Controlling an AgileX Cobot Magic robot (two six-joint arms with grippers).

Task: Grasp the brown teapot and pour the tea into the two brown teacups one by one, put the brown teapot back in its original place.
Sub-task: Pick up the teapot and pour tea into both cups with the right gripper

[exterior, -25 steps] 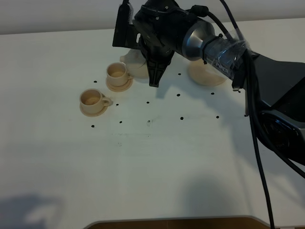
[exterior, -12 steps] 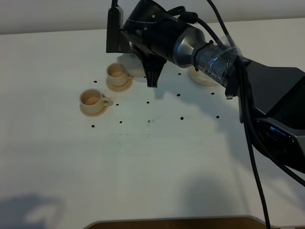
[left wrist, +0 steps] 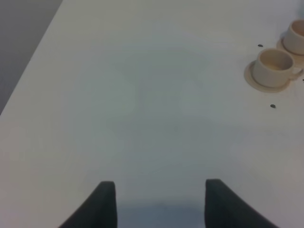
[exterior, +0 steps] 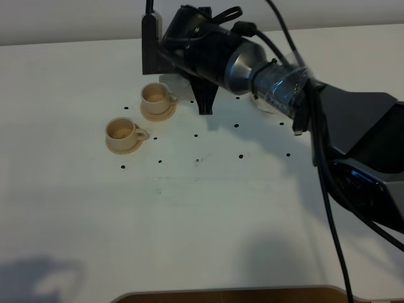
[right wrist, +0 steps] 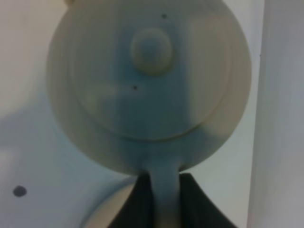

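Note:
The brown teapot (right wrist: pixel 151 85) fills the right wrist view, seen from above with its knobbed lid. My right gripper (right wrist: pixel 164 183) is shut on its loop handle, one dark finger on each side. In the exterior view this gripper (exterior: pixel 205 104) hangs just right of the rear teacup (exterior: pixel 156 97), and the arm hides nearly all of the teapot. The front teacup (exterior: pixel 124 131) stands on its saucer, left of and nearer than the rear one. The original place is covered by the right arm. My left gripper (left wrist: pixel 159 202) is open over bare table, with both cups (left wrist: pixel 273 66) far off.
Small black dots (exterior: pixel 240 156) are scattered over the white table (exterior: pixel 202 214). The right arm's thick body and cables (exterior: pixel 315 126) stretch from the right edge across the back of the table. A brown edge (exterior: pixel 227 294) shows at the front.
The right arm has swung left and slightly nearer the front with the teapot, closer to the rear teacup. It now covers the teapot and the wide saucer more. The cups have not moved.

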